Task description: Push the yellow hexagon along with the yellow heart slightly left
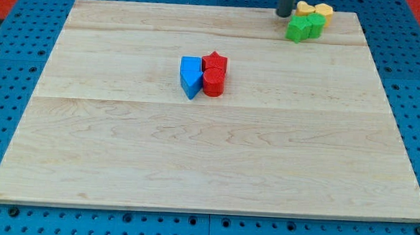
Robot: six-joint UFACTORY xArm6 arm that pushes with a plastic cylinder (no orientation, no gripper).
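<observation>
Trouble brews in the upper right of the frame; my tip (284,15) sits on the board's (193,167) top edge, just left of the two yellow blocks, and that is the wrong side for a leftward shove. It is a bare rod, nothing to clench or release, holding nothing; whether it touches the nearer yellow block I cannot tell.

The yellow pair sits tight against the top edge: one yellow block (304,8) next to my tip, the other yellow block (323,11) to its right; which is hexagon and which is heart I cannot make out at this size. Two green blocks (305,27) crowd in just below them, touching or nearly so.

Risk one: going round to the right side, my tip clips the greens or nudges a yellow off the edge; risk two: a push from the right drags the greens along too; risk three: an off-centre push splits the pair.

Blue blocks (190,76) and red blocks (214,74) huddle mid-frame, well apart, safe.
</observation>
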